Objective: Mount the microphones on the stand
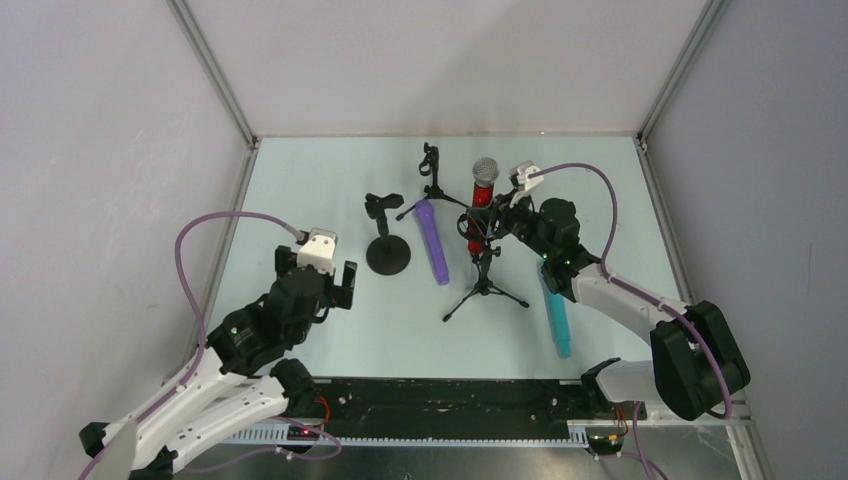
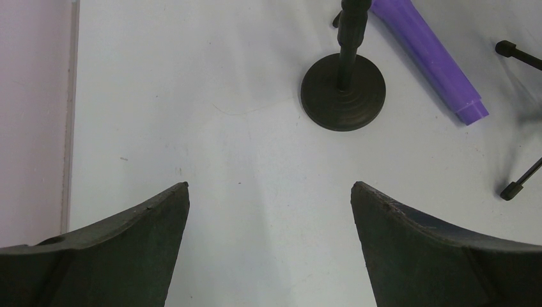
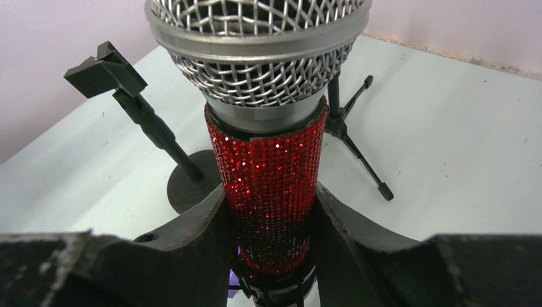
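Lower left of the overhead view: left gripper (image 2: 270, 185) nearest, claw spread wide, nothing in it, hanging over bare table (image 1: 300, 190).

Right of it, round-base stand (image 1: 388, 255), clip empty. Purple microphone (image 1: 433, 242) lay flat on the table just beside that base, not mounted. Behind it, upper centre, rear tripod stand (image 1: 432, 175), clip also empty.

Centre: red microphone (image 1: 482, 200) stood upright, mesh head up, on the front tripod stand (image 1: 486, 290). Right gripper (image 3: 270, 190) pinched its glittery body from both sides. A black clip ringed the handle below the fingers in the right wrist view. I judged it seated or nearly so.

Right of centre: teal microphone (image 1: 556, 320) lay on the table, not mounted.

Tally, as judged: one of three about done, two left.

Hard to see: the clip's grip on the red handle was cut off at the frame bottom. The teal one's upper end was hidden under the right arm. The round-base stand's clip was out of frame in the left wrist view.
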`<state>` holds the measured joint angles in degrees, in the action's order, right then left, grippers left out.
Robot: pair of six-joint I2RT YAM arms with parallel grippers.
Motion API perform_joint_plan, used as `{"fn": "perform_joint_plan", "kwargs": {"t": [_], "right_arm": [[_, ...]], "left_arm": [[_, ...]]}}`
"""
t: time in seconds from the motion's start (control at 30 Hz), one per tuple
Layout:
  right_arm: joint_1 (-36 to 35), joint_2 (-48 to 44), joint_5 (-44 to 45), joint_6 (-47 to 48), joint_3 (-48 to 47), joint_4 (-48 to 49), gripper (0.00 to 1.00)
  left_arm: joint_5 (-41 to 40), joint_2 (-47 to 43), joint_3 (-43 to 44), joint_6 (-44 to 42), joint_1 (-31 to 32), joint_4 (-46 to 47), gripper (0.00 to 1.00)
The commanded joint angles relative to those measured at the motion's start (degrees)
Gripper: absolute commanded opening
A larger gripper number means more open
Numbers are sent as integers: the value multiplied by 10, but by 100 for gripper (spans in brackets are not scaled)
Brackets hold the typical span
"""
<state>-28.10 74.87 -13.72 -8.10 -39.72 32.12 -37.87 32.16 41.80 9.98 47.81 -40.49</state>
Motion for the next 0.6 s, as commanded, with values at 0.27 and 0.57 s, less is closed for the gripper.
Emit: {"fn": "perform_joint_plan", "kwargs": {"t": [0.27,0.57], "right_arm": [[-15,-4,24,-2,18,6,21],[-14,-6,17,-11,18,26,53]], "left_arm": [[-6,-1,15,-8,-3,4,100],[-5,0,15,-8,-3,4,100]]}}
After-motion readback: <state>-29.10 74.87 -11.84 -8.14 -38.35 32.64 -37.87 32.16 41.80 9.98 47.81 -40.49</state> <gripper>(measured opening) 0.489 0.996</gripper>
